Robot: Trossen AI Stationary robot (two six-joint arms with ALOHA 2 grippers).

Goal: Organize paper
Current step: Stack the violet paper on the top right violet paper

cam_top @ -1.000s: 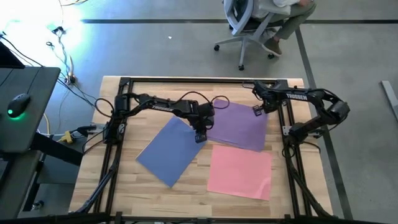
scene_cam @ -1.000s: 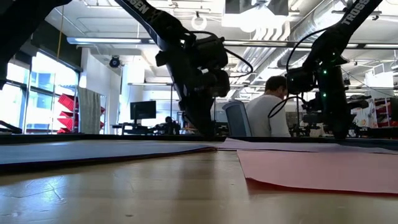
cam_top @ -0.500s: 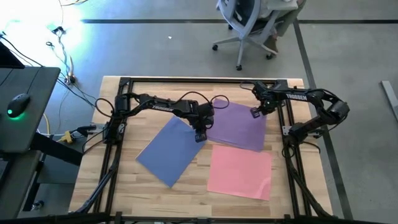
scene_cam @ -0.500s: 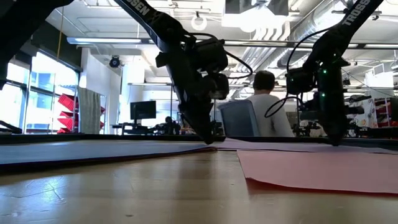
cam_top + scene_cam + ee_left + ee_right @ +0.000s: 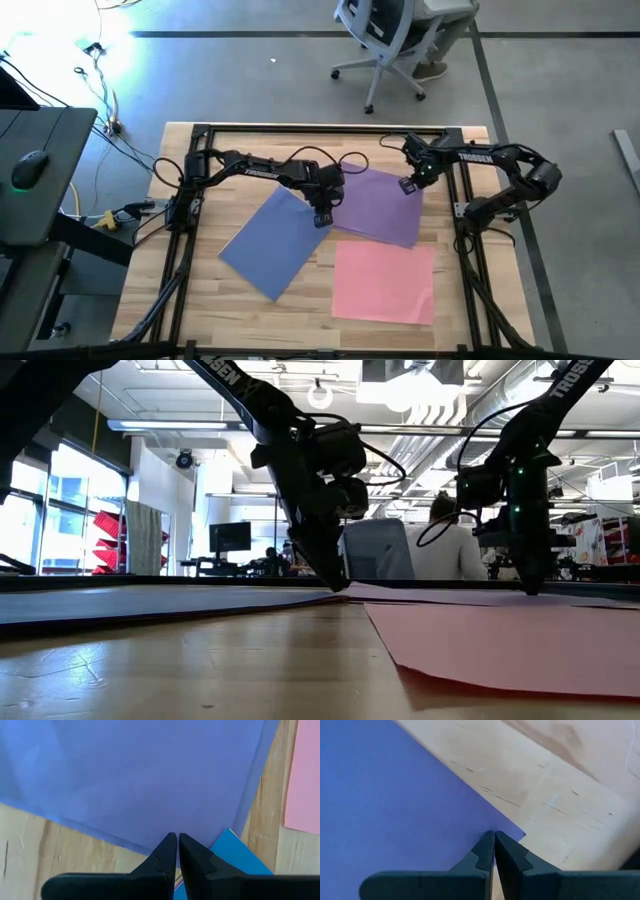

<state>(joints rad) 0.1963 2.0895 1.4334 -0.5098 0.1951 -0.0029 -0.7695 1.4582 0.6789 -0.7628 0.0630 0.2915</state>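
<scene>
Currently three sheets lie flat on the desk [image 5: 200, 300]: a periwinkle blue sheet [image 5: 270, 240] at the left, a purple sheet [image 5: 380, 205] toward the far right, a pink sheet [image 5: 385, 283] nearest the front. The blue sheet's corner overlaps the purple one near mid-desk.

Left end effector [image 5: 321, 217] sits at the purple sheet's near-left corner, where it meets the blue sheet. Wrist view: fingers pressed together, tips right at the purple edge [image 5: 150, 785]. Whether paper is pinched between them, cannot tell. Right end effector [image 5: 408, 184] sits at the purple sheet's far-right corner; its wrist view shows fingers clenched together at that corner [image 5: 420, 795], apparently nipping the edge.

Risks, as judged:
- Both arms on opposite corners of one thin sheet. If they pull apart or at unequal pace, the sheet could crease or tear.
- Left tips are at the overlap. A grab there might catch the blue sheet too and drag both.
- A weak corner grip could slip, leaving the sheet skewed.
- A dragged purple sheet could ride over the pink one's far edge and nudge it.

A person sits on a chair [image 5: 385, 30] beyond the desk, well apart.
</scene>
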